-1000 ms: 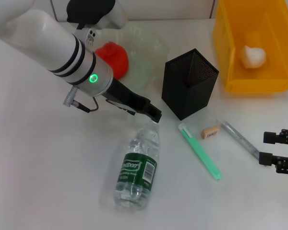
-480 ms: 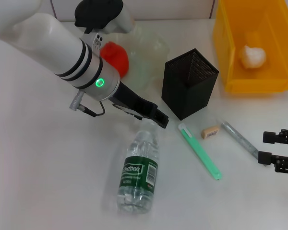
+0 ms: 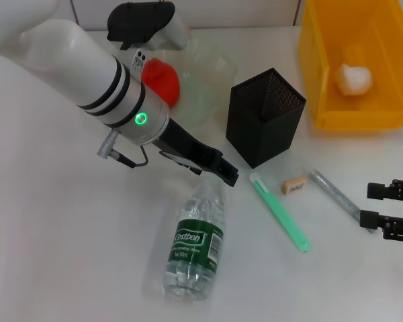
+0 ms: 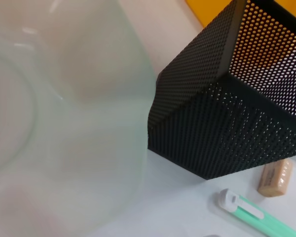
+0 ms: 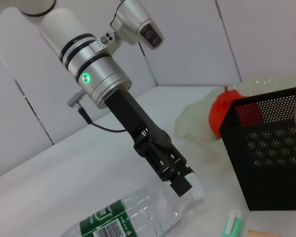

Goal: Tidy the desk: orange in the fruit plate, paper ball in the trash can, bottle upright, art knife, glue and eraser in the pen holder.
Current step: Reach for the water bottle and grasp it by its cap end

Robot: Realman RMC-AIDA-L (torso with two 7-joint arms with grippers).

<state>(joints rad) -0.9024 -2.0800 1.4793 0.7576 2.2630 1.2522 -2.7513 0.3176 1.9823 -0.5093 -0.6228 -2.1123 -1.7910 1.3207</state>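
Left gripper (image 3: 227, 172), fingers apparently pressed together, sits at the cap end of the bottle (image 3: 193, 241) lying flat on the desk beside the pen holder (image 3: 264, 115), likely lining up to stand it; right gripper (image 3: 388, 210) parked, spread.

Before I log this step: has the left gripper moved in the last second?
Yes. The left gripper has shifted down the head view and rightward, toward the bottle cap and nearer the pen holder.

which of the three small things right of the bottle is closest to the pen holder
The green knife. It lies left of the eraser and the grey glue stick, nearest the pen holder.
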